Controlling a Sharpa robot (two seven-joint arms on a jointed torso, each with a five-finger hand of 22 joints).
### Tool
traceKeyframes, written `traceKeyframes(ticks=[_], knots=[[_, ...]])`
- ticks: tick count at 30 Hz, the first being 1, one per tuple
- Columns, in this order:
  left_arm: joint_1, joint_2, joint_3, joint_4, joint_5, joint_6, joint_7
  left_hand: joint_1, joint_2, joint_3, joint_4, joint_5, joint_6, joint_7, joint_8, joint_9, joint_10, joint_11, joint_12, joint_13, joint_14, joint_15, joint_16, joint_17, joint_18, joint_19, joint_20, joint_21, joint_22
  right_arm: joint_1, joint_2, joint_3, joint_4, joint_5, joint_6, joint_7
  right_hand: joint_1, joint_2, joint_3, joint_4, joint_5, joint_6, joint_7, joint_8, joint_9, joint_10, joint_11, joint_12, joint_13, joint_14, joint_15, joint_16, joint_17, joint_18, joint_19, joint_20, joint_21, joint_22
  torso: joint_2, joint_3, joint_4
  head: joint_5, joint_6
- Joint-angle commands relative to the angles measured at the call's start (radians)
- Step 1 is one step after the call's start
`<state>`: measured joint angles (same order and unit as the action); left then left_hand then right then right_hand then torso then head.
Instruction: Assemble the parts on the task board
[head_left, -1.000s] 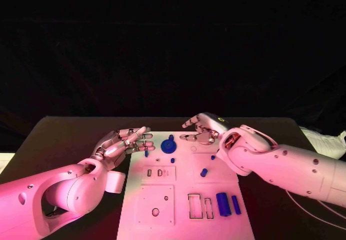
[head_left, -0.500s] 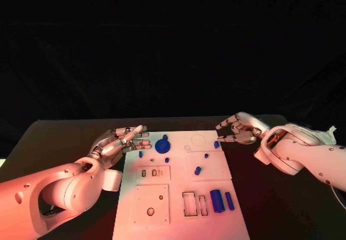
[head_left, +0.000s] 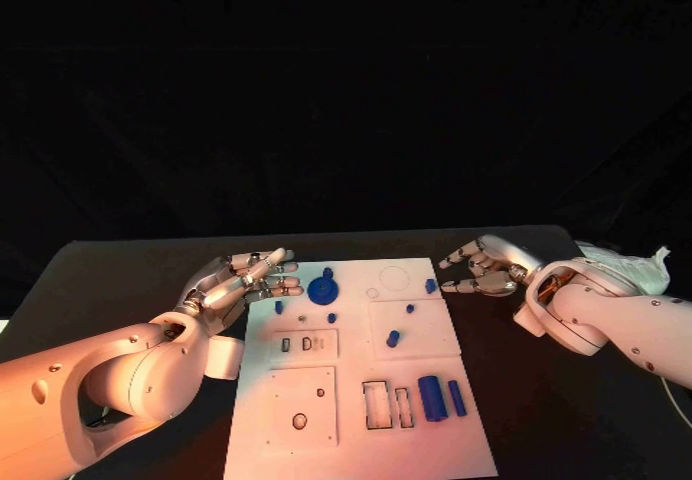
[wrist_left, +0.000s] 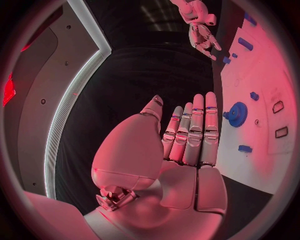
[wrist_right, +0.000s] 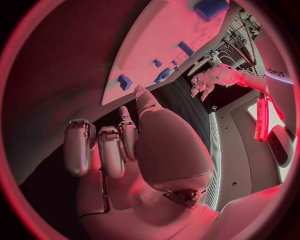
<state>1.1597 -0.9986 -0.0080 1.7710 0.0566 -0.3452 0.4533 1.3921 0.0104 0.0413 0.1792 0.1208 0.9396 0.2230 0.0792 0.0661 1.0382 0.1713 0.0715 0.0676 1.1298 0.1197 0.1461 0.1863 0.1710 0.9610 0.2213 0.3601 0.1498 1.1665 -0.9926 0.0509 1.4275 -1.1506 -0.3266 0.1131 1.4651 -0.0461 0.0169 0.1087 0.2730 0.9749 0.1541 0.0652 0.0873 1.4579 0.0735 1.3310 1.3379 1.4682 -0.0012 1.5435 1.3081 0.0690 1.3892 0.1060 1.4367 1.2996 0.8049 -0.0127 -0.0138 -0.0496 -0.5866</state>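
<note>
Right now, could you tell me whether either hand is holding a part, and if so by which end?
Nothing is held. The left hand hovers open at the task board's left edge; the right hand is open beside its far right corner.

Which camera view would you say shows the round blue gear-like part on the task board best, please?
The head view: the round blue part is seen whole from above on the task board. The left wrist view shows it sideways; the right wrist view distant, small.

Blue parts, a round gear (head_left: 323, 291) among them, dot my white task board (head_left: 355, 420) on the black table (head_left: 130, 275); my hands are silver.
</note>
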Motion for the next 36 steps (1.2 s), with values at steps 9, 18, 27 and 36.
traceKeyframes(ticks=[9,18,27,36], knots=[[0.000,0.002,0.000,-0.001,0.001,0.022,0.004,0.009,0.001,0.001,-0.007,-0.003,-0.001,0.007,-0.006,-0.001,-0.005,0.004,-0.005,-0.001,-0.004,0.001,-0.006,0.002,0.010,-0.005,0.004,-0.006,-0.001,-0.021,0.049,0.001,-0.041,-0.047,0.006,0.005,0.003,-0.001,0.001,-0.004,-0.002,0.003,0.002,-0.002,-0.001,0.005,-0.008,0.004,0.075,0.092,-0.004,0.007,0.212,-0.009,0.001,-0.002,0.001,0.001,0.000,-0.0010,0.0009,0.005,-0.006],[0.000,0.002,0.000,0.001,0.001,0.024,0.002,0.011,0.002,0.002,-0.010,-0.003,0.000,0.007,-0.007,-0.001,-0.005,0.003,-0.005,-0.001,-0.004,0.001,-0.007,0.002,0.010,-0.005,0.004,-0.006,-0.002,-0.027,0.080,0.001,-0.069,-0.062,0.001,-0.005,0.007,0.010,0.008,-0.006,-0.003,0.008,0.002,0.000,-0.001,0.007,-0.008,0.007,0.078,0.092,-0.004,0.008,0.216,-0.010,0.003,-0.002,0.003,0.004,0.000,-0.0011,0.0017,0.003,-0.009],[0.000,0.001,0.000,0.000,0.001,0.024,0.002,0.013,0.003,0.002,-0.011,-0.003,0.000,0.006,-0.007,-0.001,-0.005,0.003,-0.005,-0.001,-0.004,0.001,-0.008,0.003,0.011,-0.005,0.004,-0.006,-0.002,-0.035,0.100,0.001,-0.087,-0.070,0.002,-0.009,0.016,0.022,0.023,-0.014,-0.015,0.020,0.000,0.003,0.001,0.010,-0.009,0.012,0.081,0.093,-0.005,0.010,0.220,-0.011,0.006,-0.002,0.005,0.008,0.000,-0.0005,0.0003,0.007,-0.012],[0.000,0.000,0.000,0.001,0.001,0.024,0.001,0.014,0.004,0.003,-0.013,-0.003,0.000,0.006,-0.007,-0.001,-0.005,0.003,-0.005,-0.001,-0.004,0.001,-0.009,0.003,0.011,-0.005,0.004,-0.006,-0.002,-0.037,0.107,0.001,-0.101,-0.071,0.006,-0.006,0.026,0.048,0.063,-0.026,-0.058,0.065,-0.011,0.012,0.006,0.014,-0.018,0.020,0.087,0.095,-0.012,0.012,0.226,-0.012,0.010,-0.007,0.009,0.015,0.000,0.0000,0.0003,0.007,-0.013]])
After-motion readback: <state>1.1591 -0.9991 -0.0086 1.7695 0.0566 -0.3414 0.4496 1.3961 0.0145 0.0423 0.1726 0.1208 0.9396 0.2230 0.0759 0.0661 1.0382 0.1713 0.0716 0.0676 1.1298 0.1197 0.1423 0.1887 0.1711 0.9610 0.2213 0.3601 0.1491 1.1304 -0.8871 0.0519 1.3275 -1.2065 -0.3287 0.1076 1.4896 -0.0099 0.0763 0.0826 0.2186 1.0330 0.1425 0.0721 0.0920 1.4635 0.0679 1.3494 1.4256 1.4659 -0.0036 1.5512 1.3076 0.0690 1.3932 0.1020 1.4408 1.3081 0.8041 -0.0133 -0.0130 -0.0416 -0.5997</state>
